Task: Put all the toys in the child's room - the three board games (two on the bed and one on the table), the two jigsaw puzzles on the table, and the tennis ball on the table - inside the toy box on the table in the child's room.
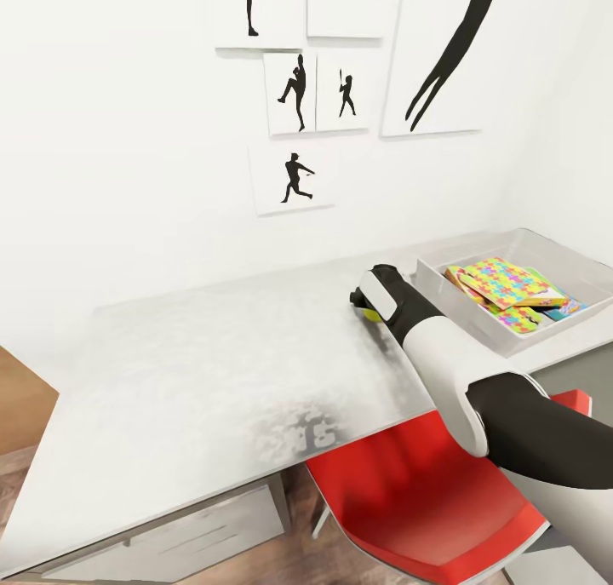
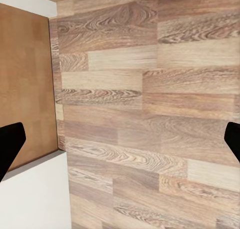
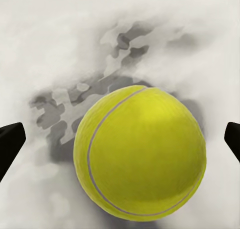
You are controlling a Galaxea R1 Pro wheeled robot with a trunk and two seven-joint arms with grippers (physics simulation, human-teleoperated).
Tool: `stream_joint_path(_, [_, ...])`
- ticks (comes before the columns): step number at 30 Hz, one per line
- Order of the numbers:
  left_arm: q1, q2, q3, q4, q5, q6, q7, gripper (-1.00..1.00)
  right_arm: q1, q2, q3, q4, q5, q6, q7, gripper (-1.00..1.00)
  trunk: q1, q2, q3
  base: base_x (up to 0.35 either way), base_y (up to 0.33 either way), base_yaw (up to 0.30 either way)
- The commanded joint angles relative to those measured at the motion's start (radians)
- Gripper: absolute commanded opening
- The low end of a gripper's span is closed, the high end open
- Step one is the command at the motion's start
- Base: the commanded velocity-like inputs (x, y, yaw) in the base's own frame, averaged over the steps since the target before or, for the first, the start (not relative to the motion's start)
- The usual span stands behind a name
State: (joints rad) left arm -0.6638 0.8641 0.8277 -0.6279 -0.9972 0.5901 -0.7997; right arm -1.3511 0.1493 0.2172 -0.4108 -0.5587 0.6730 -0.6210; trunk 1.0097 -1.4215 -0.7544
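The tennis ball [image 3: 140, 151] is yellow-green with a pale curved seam and rests on the light-grey bench [image 1: 213, 355], just beside the toy box [image 1: 443, 300]. From the head camera only a small part of the ball [image 1: 371, 315] shows. The toy box is a shallow light-grey bin with sloping sides, standing at the bench's far right end. Inside it lie the jigsaw puzzles [image 1: 511, 283], flat squares patterned in yellow, pink, green and blue, stacked at a tilt, with a blue edge [image 1: 566, 310] beneath them.
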Motion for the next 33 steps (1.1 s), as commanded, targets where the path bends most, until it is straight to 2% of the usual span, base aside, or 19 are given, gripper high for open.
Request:
stream_joint_path(1, [-0.002, 0.0, 0.004, -0.001, -0.006, 0.004, -0.007, 1.0, -0.001, -0.001, 0.008, 0.0, -0.01, 0.003, -0.008, 1.0, 0.0, -0.001, -0.001, 0.0, 0.0, 0.0])
stream_joint_path(15, [-0.002, 0.0, 0.004, 0.005, -0.006, 0.003, -0.007, 1.0, -0.001, -0.001, 0.008, 0.004, -0.011, 0.003, -0.008, 1.0, 0.0, -0.001, -0.001, 0.0, 0.0, 0.0])
stream_joint_path(16, [-0.002, 0.0, 0.004, 0.007, -0.006, 0.003, -0.007, 1.0, -0.001, -0.001, 0.008, 0.004, -0.011, 0.004, -0.008, -1.0, 0.0, -0.001, -0.001, 0.0, 0.0, 0.0])
stream_joint_path(33, [-0.002, 0.0, 0.004, 0.019, -0.006, -0.001, -0.008, 1.0, -0.001, -0.001, 0.008, 0.003, -0.01, 0.011, -0.008, -1.0, 0.0, -0.001, -0.001, 0.0, 0.0, 0.0])
